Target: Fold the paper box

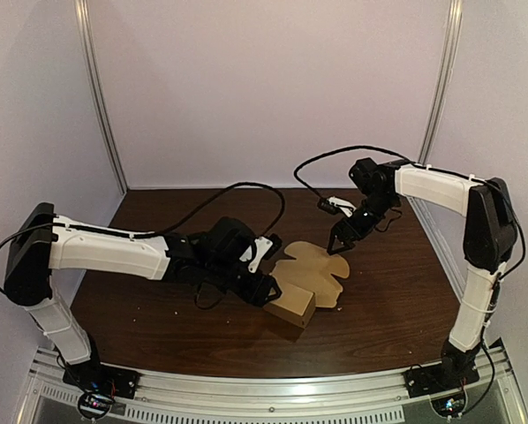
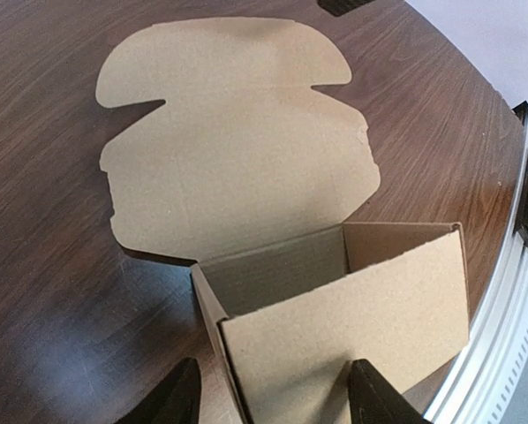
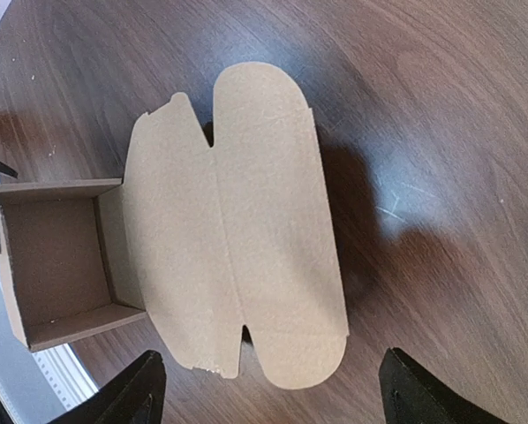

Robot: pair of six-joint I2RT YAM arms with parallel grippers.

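**Dark tabletop, box open: lid points away from the left jaws and ends under the right**

Dark wood table (image 1: 158, 336) carries the paper box (image 1: 304, 287) a little right of centre, between the two arms. Nearest the bases, the left gripper (image 1: 268, 291) sits low at the near-left side of the box's upright tub (image 2: 335, 318). Its jaws stand apart and empty, with the tub's front wall just ahead of the fingertips (image 2: 374, 397); whether they touch the card I cannot tell.

Beyond the tub, the lid panel (image 2: 237, 150) sticks out above the wood, unfolded. Its long axis runs away from the left jaws toward the far right and ends in a rounded tuck flap (image 3: 282, 230). Farthest out, the right gripper (image 1: 339, 240) hovers above that free end, jaws spread wide and holding nothing.

The right arm is plainly nearer the lid's loose edge. Lifting that edge and swinging it back over the tub looks like its job, while the left arm is placed to brace the tub against sliding.
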